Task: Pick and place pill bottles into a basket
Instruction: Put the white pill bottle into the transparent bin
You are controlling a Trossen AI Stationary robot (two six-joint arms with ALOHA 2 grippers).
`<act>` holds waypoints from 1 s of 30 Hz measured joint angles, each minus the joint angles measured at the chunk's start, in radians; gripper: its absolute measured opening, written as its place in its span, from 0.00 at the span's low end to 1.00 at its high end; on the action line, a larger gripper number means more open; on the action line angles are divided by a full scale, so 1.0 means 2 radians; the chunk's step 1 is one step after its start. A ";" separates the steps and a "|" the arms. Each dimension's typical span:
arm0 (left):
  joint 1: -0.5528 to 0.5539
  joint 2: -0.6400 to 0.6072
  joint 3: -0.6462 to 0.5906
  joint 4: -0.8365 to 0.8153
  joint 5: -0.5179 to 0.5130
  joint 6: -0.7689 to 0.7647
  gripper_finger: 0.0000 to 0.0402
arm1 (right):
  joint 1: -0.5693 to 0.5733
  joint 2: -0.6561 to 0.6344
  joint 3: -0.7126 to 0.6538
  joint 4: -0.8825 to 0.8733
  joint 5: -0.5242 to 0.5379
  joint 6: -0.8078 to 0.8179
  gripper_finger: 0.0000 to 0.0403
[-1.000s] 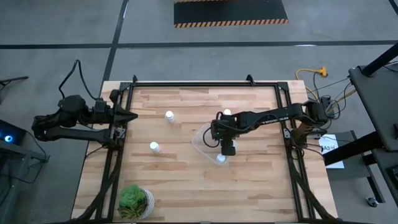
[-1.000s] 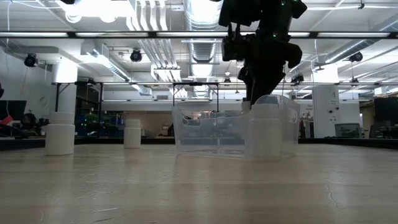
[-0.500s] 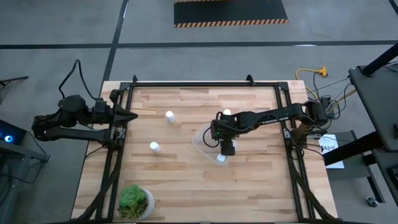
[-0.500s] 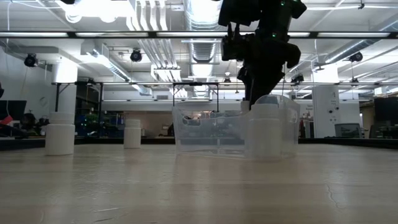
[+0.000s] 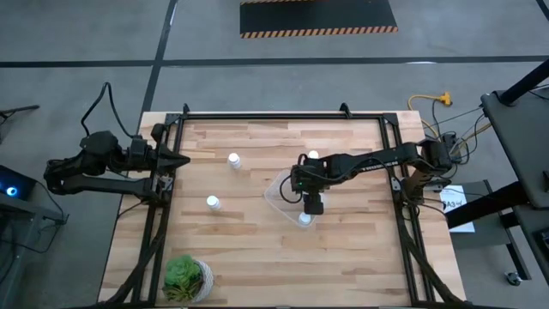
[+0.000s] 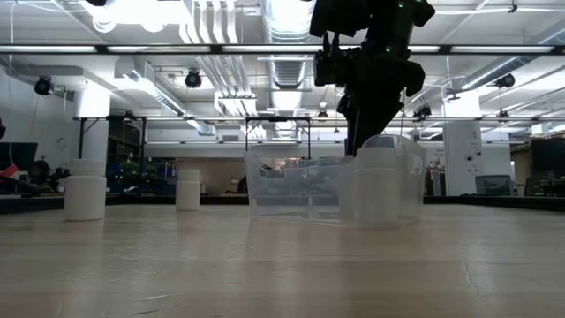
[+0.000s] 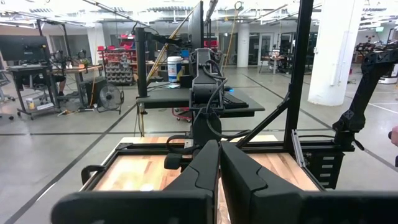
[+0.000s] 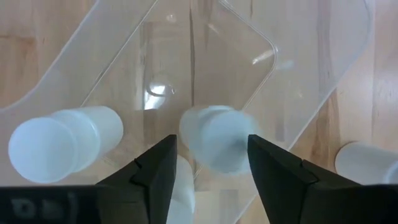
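Right pincer point(image 8: 207, 163) spread over basket point(image 8: 249, 43), pill bottle point(image 8: 214, 137) loose btwn its fingers; another bottle point(image 8: 59, 142) beside. Left pincer point(image 7: 219, 163) pressed together, at desk edge.

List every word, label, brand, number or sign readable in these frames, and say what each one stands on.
White tag beside the table's right edge, high view: dark print, too small to read.
Raised lettering on the right gripper body, right wrist view: cut off at the frame's edge, unreadable.
Pill bottles and basket: no label visible.
Nothing else carries legible text.
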 joint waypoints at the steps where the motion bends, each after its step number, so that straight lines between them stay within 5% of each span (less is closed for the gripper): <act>1: 0.000 0.000 0.000 0.000 0.000 0.000 0.00 | 0.000 0.000 0.000 0.000 0.000 0.000 0.47; 30: 0.000 0.000 0.000 0.000 0.000 0.000 0.00 | -0.011 -0.001 0.061 -0.021 -0.016 -0.012 0.54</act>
